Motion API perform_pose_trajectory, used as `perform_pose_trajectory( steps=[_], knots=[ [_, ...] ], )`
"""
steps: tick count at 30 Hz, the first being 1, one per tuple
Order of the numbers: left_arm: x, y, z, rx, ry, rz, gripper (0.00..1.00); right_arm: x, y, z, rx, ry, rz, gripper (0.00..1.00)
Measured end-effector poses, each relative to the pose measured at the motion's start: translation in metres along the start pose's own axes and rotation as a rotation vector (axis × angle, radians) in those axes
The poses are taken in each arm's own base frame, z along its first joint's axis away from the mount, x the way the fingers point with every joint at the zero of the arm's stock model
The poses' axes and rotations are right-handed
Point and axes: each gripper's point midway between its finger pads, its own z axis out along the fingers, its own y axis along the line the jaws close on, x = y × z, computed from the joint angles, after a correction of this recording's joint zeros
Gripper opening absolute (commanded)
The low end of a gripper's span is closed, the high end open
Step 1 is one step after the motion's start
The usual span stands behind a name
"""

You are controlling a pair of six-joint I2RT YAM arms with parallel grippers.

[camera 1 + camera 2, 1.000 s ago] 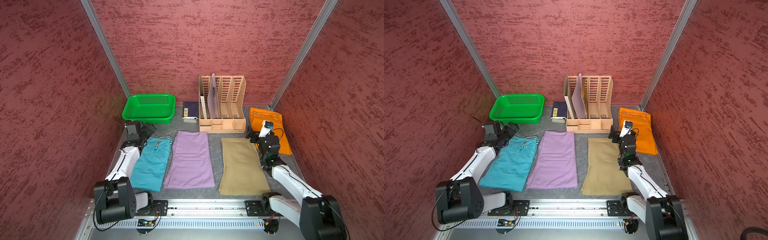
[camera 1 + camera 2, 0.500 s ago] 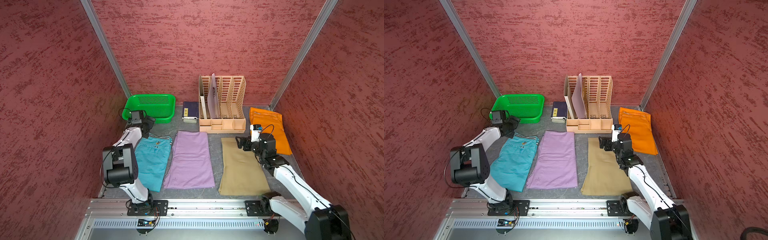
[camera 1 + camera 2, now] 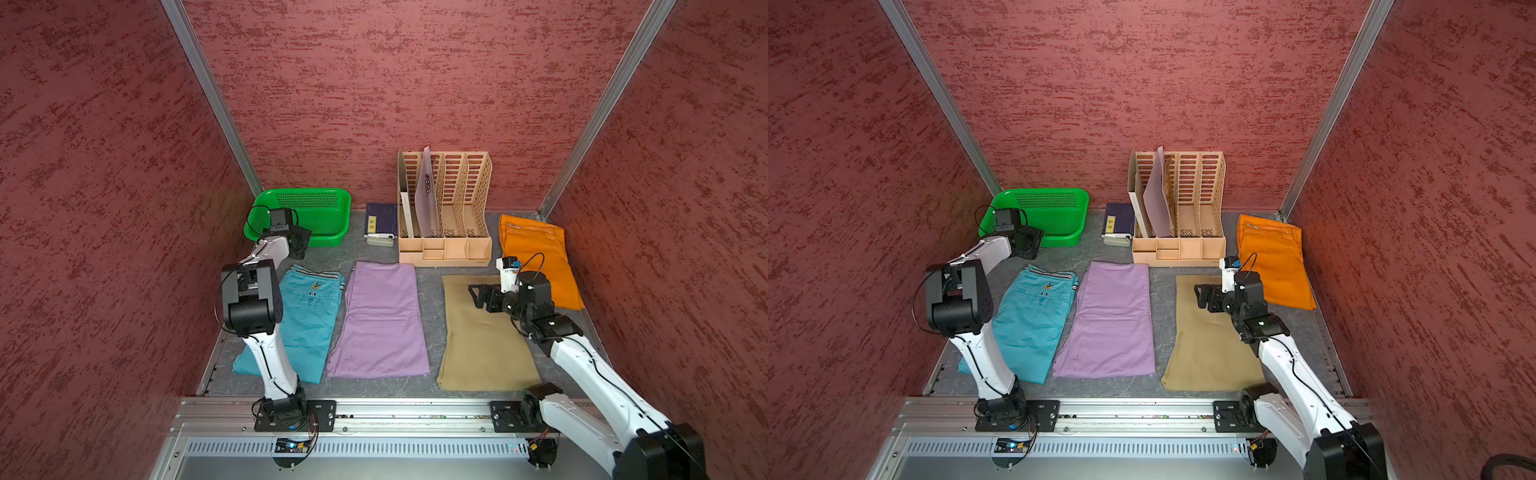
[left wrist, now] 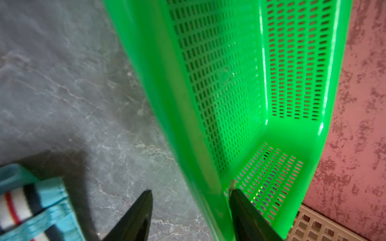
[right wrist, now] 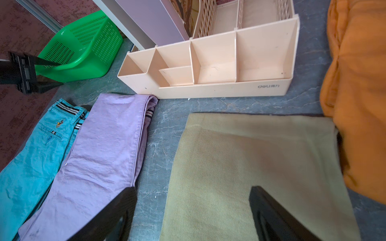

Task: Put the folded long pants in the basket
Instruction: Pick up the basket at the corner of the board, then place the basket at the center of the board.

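Observation:
The green basket (image 3: 320, 203) stands at the back left. My left gripper (image 3: 301, 239) straddles its near wall around the middle. One finger (image 4: 246, 208) is inside against the wall, the other (image 4: 140, 208) is outside with a gap to it, so the jaws are part open. Folded long pants lie flat in a row: teal (image 3: 307, 316), lilac (image 3: 380, 320), tan (image 3: 482, 336) and orange (image 3: 536, 257). My right gripper (image 3: 476, 293) hovers open over the far end of the tan pants (image 5: 250, 156), holding nothing.
A beige slotted file organiser (image 3: 444, 232) stands at the back middle with a lilac sheet in it. A dark blue booklet (image 3: 380, 220) lies between it and the basket. Red walls close in on three sides, and a metal rail (image 3: 395, 415) runs along the front.
My left gripper moved from beside the teal pants to the basket's near wall and its jaws narrowed around it. My right gripper swung left from the orange pants to over the tan pants.

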Motion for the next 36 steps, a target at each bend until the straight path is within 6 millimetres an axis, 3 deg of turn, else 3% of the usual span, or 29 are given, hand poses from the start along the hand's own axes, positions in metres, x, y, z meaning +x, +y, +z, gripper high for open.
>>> perform_pose_trajectory(
  steps=[7, 14, 20, 24, 30, 36],
  knots=[
    [0.001, -0.015, -0.007, 0.019, 0.004, -0.054, 0.0, 0.006, -0.001, 0.003, 0.003, 0.025, 0.008, 0.88],
    [0.0, -0.015, -0.028, 0.013, -0.02, -0.09, 0.0, 0.007, -0.002, 0.005, 0.005, 0.031, 0.015, 0.88],
    [0.019, -0.025, -0.103, 0.063, -0.03, -0.113, 0.0, 0.008, -0.003, 0.007, 0.008, 0.036, 0.024, 0.89],
    [0.049, 0.001, -0.149, 0.04, -0.011, -0.14, 0.0, 0.01, -0.005, 0.011, 0.011, 0.046, 0.029, 0.89],
    [0.102, 0.059, -0.193, -0.018, 0.023, -0.142, 0.0, 0.009, -0.005, 0.014, 0.008, 0.043, 0.031, 0.89],
    [0.138, 0.072, -0.226, 0.031, 0.041, -0.109, 0.0, 0.008, -0.004, 0.014, 0.007, 0.04, 0.036, 0.89]
  ],
)
